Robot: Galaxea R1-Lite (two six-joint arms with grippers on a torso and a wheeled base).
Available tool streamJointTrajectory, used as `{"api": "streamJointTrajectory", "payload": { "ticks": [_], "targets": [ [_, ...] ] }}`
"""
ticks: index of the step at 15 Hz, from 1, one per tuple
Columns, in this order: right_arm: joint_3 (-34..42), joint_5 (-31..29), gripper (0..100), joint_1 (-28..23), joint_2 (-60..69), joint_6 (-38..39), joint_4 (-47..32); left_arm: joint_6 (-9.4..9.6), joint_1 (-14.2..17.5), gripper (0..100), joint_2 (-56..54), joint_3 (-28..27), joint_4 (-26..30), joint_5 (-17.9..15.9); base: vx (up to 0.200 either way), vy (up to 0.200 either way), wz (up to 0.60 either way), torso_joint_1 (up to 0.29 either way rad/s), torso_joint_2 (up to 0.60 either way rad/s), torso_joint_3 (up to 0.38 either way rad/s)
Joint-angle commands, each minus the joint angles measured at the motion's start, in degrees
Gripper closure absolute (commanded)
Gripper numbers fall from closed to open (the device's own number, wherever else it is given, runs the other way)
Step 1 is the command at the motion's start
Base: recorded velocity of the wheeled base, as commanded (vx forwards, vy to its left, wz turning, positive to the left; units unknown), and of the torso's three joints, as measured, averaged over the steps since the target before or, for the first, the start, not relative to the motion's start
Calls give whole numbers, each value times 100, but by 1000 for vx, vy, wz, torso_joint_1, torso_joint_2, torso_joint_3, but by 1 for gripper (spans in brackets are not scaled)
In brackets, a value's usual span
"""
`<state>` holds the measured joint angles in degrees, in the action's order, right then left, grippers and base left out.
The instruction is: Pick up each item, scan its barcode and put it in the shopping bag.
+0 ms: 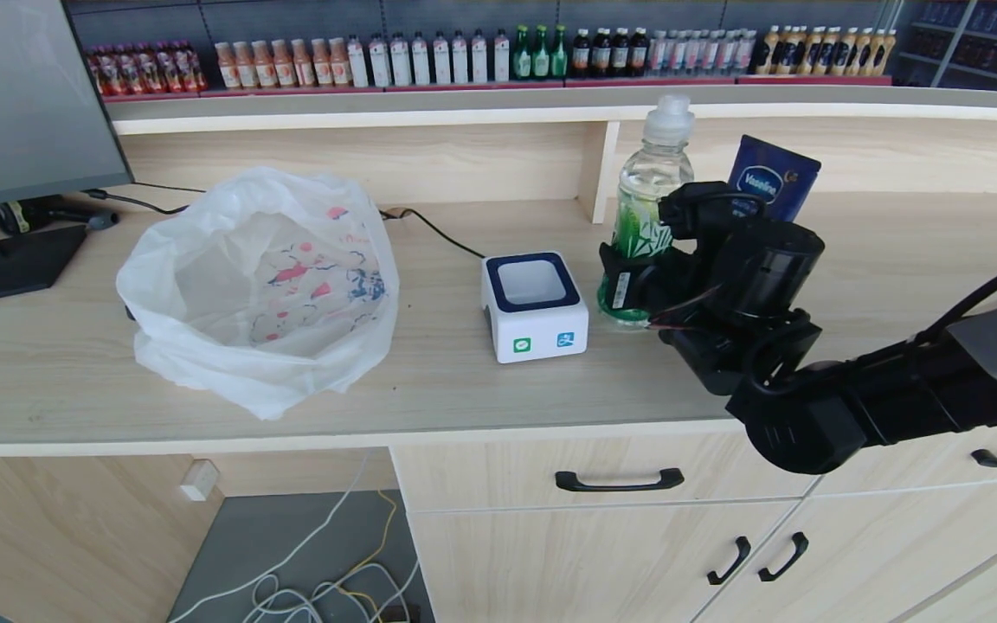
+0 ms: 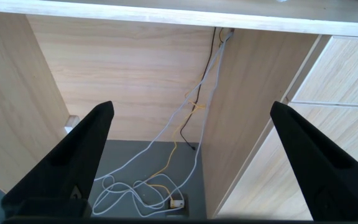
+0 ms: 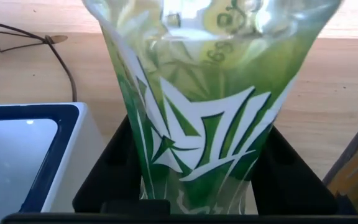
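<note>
A clear bottle with a green label and white cap stands upright on the wooden counter, right of the white and blue barcode scanner. My right gripper is opening around the bottle's lower part. In the right wrist view the bottle sits between the black fingers, with the scanner close beside it. A white plastic shopping bag lies open to the left of the scanner. My left gripper hangs open below the counter, holding nothing.
A dark blue tube stands behind the bottle, by the raised back ledge. A monitor on its stand occupies the far left of the counter. Cables lie on the floor under the counter, and drawers front it.
</note>
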<state>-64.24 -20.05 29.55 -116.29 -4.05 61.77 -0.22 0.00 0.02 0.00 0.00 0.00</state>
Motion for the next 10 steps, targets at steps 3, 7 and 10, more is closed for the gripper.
{"api": "streamJointTrajectory", "payload": {
  "ticks": [3, 7, 10],
  "targets": [
    [0, 1, 100, 7, 115, 9, 2, 4, 0, 0, -2, 0, 0, 0, 0, 0, 0, 0, 0, 0],
    [-27, 1, 100, 7, 203, 9, 2, -4, 0, 0, -2, 0, 0, 0, 0, 0, 0, 0, 0, 0],
    [-141, 10, 100, 51, 203, 9, 2, -4, 0, 0, -2, 0, 0, 0, 0, 0, 0, 0, 0, 0]
  ]
}}
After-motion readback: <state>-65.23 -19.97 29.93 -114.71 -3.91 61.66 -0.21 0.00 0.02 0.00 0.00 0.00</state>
